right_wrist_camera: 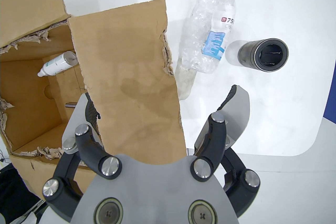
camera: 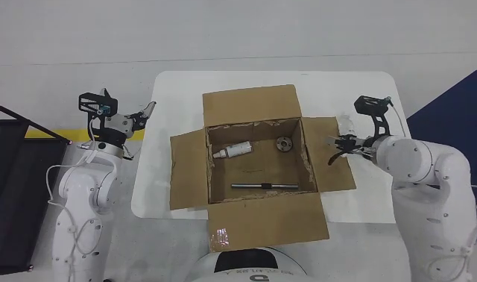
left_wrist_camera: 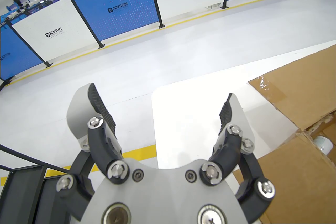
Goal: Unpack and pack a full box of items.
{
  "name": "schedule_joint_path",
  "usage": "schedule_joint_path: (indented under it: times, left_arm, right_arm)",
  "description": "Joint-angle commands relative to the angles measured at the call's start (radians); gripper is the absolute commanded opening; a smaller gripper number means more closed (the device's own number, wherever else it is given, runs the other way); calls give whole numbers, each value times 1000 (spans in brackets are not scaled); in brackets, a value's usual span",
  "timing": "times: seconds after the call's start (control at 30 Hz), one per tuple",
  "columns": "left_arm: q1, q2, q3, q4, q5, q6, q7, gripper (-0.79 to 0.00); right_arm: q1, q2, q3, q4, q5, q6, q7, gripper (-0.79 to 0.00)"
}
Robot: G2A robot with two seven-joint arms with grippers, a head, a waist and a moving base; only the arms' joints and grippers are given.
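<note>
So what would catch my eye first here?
The open cardboard box mid-table, flaps spread, with a small white bottle, a round metal part and a dark rod inside. Past its right flap a clear plastic bottle and a dark metal cylinder lie on the white table by the open right gripper; the left gripper, also open, sits at the table's left edge.

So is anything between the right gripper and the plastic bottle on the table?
Yes, the box flap juts across the open right gripper and stops just short of the plastic bottle; the bottle lies clear.
</note>
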Motion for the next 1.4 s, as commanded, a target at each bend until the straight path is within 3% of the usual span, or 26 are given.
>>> schedule_joint_path:
  times: [0.0, 0.2, 0.3, 0.47, 0.9, 1.1, 1.3, 1.33, 1.37]
  left_arm:
    - [0, 0, 2, -3, 2, -3, 2, 0]
    - [4, 5, 19, -15, 24, -42, 8, 0]
    - [9, 7, 22, -20, 26, -47, 8, 0]
    - [22, 9, 10, -8, 12, -40, 18, 0]
    - [33, 11, 1, 1, -2, -25, 28, 0]
    - [33, 11, 1, 1, -2, -25, 28, 0]
    - [33, 11, 1, 1, -2, -25, 28, 0]
    - [33, 11, 1, 1, -2, -25, 28, 0]
    - [33, 11, 1, 1, -2, -25, 28, 0]
  right_arm:
    - [0, 0, 0, 0, 0, 0, 0, 0]
    - [-4, -4, -61, 1, 121, -103, -63, 0]
    - [21, -6, -98, 39, 190, -121, -68, -225]
    - [68, -9, -162, 104, 279, -166, -71, -397]
    - [211, -22, -297, 214, 360, -85, -132, -468]
    - [234, -23, -336, 184, 357, -64, -160, -397]
    - [181, -11, -309, 41, 365, -175, -183, -311]
    - [173, -9, -311, 22, 369, -208, -181, -277]
    - [166, -6, -309, 4, 379, -247, -176, -83]
